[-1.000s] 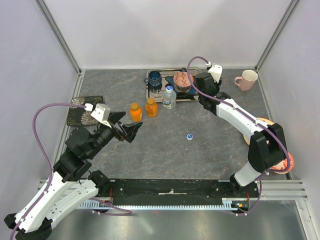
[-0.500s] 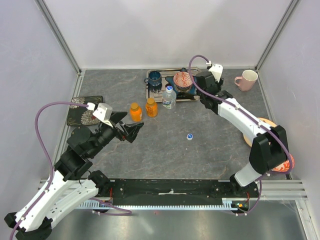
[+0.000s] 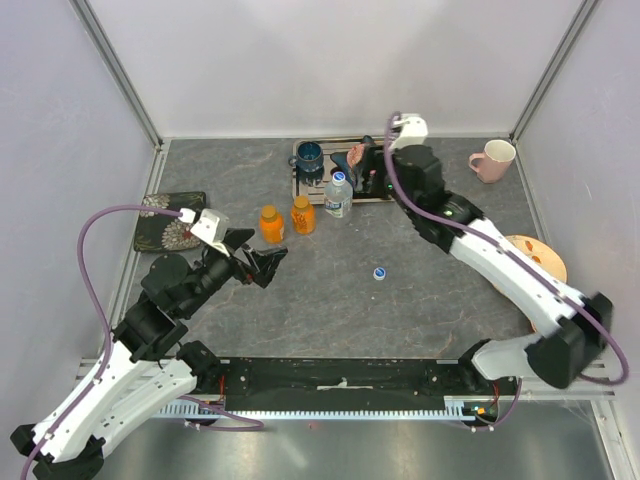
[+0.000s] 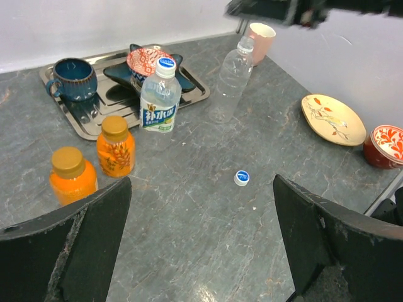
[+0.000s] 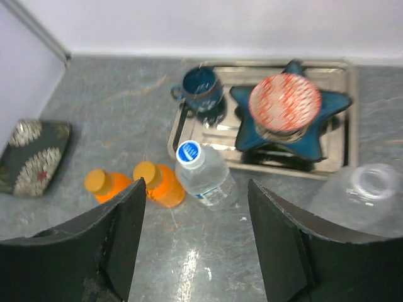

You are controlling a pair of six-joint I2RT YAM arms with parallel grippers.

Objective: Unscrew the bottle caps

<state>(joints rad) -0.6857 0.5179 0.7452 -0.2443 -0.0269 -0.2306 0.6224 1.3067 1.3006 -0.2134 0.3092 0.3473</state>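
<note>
On the left of the grey, stone-looking desk [image 3: 430, 290] lies a dark square plate [image 3: 170, 220] with pale flowers on it. Near it, the left fingers [image 4: 69, 245] are black and flat. They are spread wide apart and hold nothing.

Just ahead of them stand two short, round bottles [image 4: 72, 179] full of orange drink, side by side. Each one has its orange cap [image 4: 68, 160] screwed on.

Next to those stands a clear water bottle [image 4: 160, 100] with a blue and white label. Its blue cap [image 4: 166, 64] is on too.

Behind these bottles is a shiny metal tray [image 4: 94, 123]. It holds a dark blue mug [image 4: 70, 75] and a blue star-shaped dish [image 5: 327, 104]. A round bowl [image 5: 284, 102] with a red pattern sits on the dish.

A small, round loose blue cap [image 4: 242, 178] lies flat on the bare desk, away from all the bottles.

To the right of the tray stands a clear, plain bottle [image 4: 233, 82]. It is open at the top, with no cap on it.

The right fingers [image 5: 119, 245] hang above the tray end of the desk. They are spread wide and hold nothing.

Farther right are a pink mug [image 4: 261, 41], a flat pale plate [image 4: 332, 118] with a flower drawing, and a small red bowl [image 4: 384, 145].
</note>
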